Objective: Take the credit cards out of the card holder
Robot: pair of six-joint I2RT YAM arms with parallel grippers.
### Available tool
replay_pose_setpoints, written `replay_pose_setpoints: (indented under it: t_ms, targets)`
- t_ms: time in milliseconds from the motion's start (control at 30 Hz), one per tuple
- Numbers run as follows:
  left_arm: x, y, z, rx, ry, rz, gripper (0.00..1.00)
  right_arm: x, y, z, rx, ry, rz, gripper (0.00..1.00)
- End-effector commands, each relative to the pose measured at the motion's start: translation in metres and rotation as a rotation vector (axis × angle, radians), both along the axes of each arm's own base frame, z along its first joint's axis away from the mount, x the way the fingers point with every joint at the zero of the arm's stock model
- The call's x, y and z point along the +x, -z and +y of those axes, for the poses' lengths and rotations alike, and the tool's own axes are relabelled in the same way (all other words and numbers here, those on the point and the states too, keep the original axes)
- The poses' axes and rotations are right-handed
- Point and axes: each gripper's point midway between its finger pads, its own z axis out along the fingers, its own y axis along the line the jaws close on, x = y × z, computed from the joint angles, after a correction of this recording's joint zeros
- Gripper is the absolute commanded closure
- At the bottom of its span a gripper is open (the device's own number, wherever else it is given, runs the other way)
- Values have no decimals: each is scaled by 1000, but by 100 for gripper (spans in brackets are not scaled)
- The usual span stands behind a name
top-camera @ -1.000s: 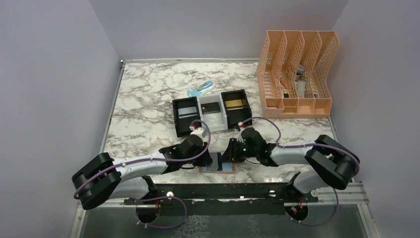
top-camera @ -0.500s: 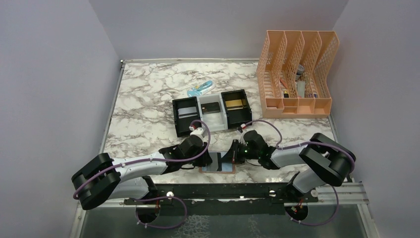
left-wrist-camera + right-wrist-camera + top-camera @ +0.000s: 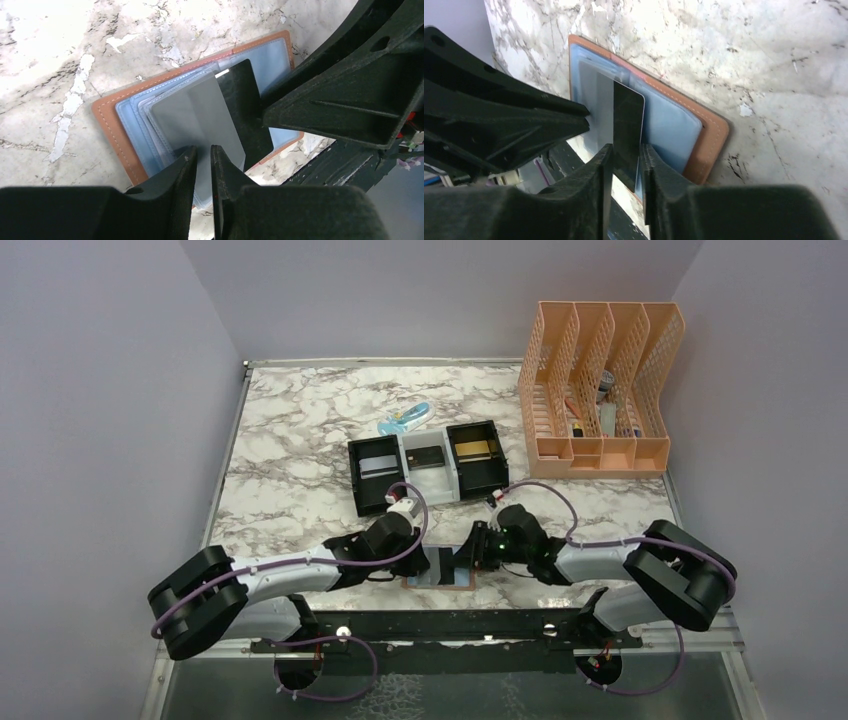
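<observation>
Bright, even, diffuse light from above; soft, short shadows on the marble bench (image 3: 300, 430). Crisp overhead view. Wrist views sharp at mid-distance, blurred and nearly black in the close foreground, slightly stretched at the edges.

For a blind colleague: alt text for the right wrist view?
The right gripper is slightly open at a dark card over an open tan card holder with pale blue pockets on a marble table. The left gripper is slightly open at a grey sleeve beside it.

Your right gripper (image 3: 625, 150) hides the lower end of the dark card (image 3: 628, 120); from above, the card holder (image 3: 447, 580) is mostly covered; the rack (image 3: 600, 452) contents are too small to name.
</observation>
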Motion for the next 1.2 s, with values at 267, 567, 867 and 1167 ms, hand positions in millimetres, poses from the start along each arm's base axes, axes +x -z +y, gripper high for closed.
replay_pose_setpoints:
  t_ms: [267,567,867,1167]
  targets:
    - [-24,52,36,275,47,111,88,-3,17,0,30,34,48,72]
    - [-29,60,38,311,59,129,91,-7,-2,14,152,-22,15,86]
    - [-27,54,37,293,48,112,92,-3,-1,1,110,41,4,99]
    - [-26,46,28,250,57,89,92,-5,-9,9,124,-3,12,80]
